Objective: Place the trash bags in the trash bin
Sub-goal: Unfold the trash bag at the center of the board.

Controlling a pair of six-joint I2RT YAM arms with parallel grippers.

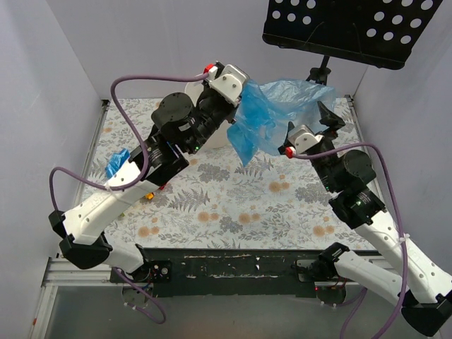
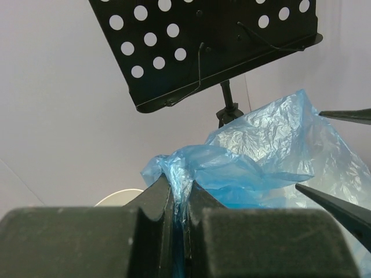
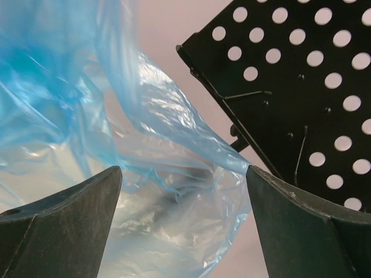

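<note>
Blue trash bag (image 1: pixel 272 113) hangs pinched in the left end effector (image 2: pixel 179 191), right end effector (image 3: pixel 182 197) gaping wide next to it, so it's not yet in the trash bin (image 2: pixel 119 198) down beside the left one.

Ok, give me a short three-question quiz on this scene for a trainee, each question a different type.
1. True or false: the left jaws are shut on the blue trash bag.
2. The right jaws are: A open, B shut on the bag, C out of sight.
3. Name the black perforated thing behind the bag.
Key: 1 true; 2 A; 3 music stand.
</note>
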